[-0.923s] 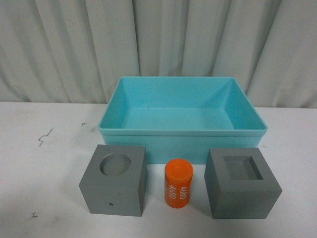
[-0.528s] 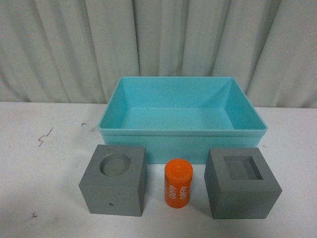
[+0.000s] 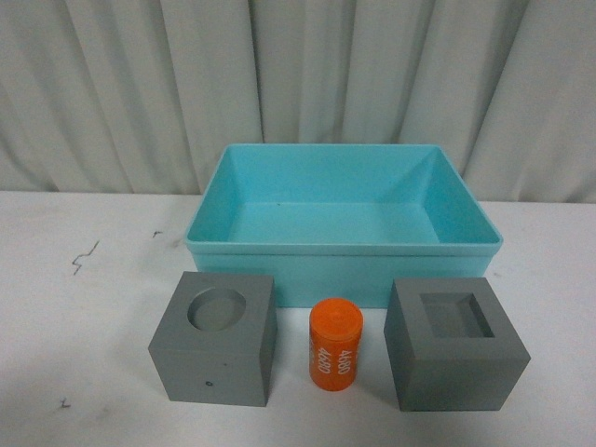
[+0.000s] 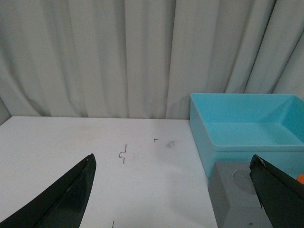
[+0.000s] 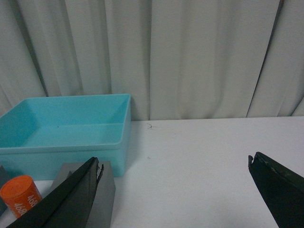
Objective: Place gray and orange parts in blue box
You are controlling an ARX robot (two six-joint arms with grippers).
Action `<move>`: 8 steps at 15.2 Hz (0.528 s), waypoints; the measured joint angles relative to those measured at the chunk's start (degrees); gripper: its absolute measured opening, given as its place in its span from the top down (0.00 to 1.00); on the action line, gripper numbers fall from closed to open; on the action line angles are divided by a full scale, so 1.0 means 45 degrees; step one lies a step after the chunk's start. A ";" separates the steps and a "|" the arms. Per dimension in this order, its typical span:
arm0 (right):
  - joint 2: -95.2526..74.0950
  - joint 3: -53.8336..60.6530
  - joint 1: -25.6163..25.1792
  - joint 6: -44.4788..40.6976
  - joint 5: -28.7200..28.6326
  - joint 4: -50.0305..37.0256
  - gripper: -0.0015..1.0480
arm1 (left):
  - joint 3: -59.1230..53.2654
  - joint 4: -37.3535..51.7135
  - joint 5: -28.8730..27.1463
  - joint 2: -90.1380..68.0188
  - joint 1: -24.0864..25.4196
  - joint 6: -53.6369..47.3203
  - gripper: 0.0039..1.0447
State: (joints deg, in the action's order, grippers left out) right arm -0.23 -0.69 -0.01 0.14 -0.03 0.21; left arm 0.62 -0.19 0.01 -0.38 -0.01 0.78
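Awaiting first pick: left fingers and right fingers gape empty; next, descend onto orange cylinder near blue box.

From the left wrist, the matte gray cube with a round recess runs off-frame, partly behind the left gripper's dark finger; the small orange cylinder is a sliver. The right gripper's dark finger covers part of the square-recessed gray cube.

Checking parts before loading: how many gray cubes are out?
2. The round-recess cube left of the orange cylinder, the square-recess cube right of it, both before the blue box. None looks hidden.
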 joint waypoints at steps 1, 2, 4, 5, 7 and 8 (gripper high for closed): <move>0.0000 0.0000 0.0000 0.0000 0.0000 0.0000 0.06 | 0.0000 0.0000 -0.0005 0.0000 0.0000 0.0005 0.06; 0.0000 0.0000 0.0000 0.0000 0.0000 0.0000 0.06 | 0.0000 0.0000 -0.0005 0.0000 0.0000 0.0000 0.06; 0.0000 0.0000 0.0000 0.0000 0.0000 0.0000 0.06 | 0.0000 0.0000 0.0000 0.0000 0.0000 0.0000 0.06; 0.0000 0.0000 0.0000 0.0000 0.0000 0.0000 0.06 | 0.0000 0.0000 -0.0005 0.0000 0.0000 0.0000 0.06; 0.0000 0.0000 0.0000 0.0000 0.0000 0.0000 0.06 | 0.0000 0.0000 0.0000 0.0000 0.0000 0.0000 0.06; 0.0000 0.0000 0.0000 0.0000 0.0000 0.0000 0.06 | 0.0000 0.0000 0.0000 0.0000 0.0000 0.0000 0.06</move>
State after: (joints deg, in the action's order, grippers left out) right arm -0.23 -0.69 -0.01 0.14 -0.03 0.21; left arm 0.62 -0.19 0.01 -0.38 -0.01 0.78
